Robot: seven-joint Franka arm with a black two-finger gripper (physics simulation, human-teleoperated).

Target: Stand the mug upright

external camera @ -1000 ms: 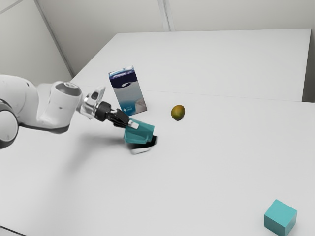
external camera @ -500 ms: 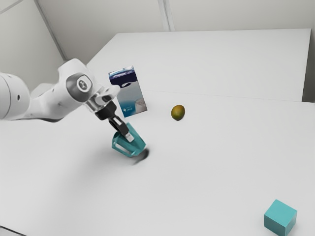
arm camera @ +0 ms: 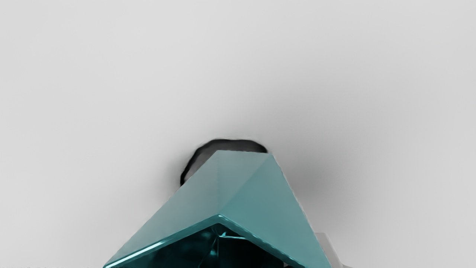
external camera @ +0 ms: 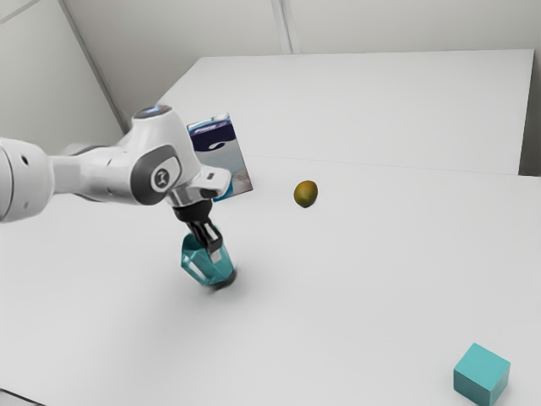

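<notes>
Exterior view: the mug is teal and faceted, leaning, its mouth end tipped toward the exterior view's left, its base low over the table; base contact cannot be determined. My gripper points down at its side, jaws pinching the mug. Also recorded here: 1 carton in white, navy and blue, partly behind my hand; 1 brownish-green fruit; 1 teal cube, well apart.

Wrist view: glossy dark interior below a bent rim; 2 broad outer facets narrow toward the base, with a dark curved patch beyond. 1 pale fingertip lies along the outer wall.

Surface: plain, light grey, softly shadowed. Room: pale walls.
</notes>
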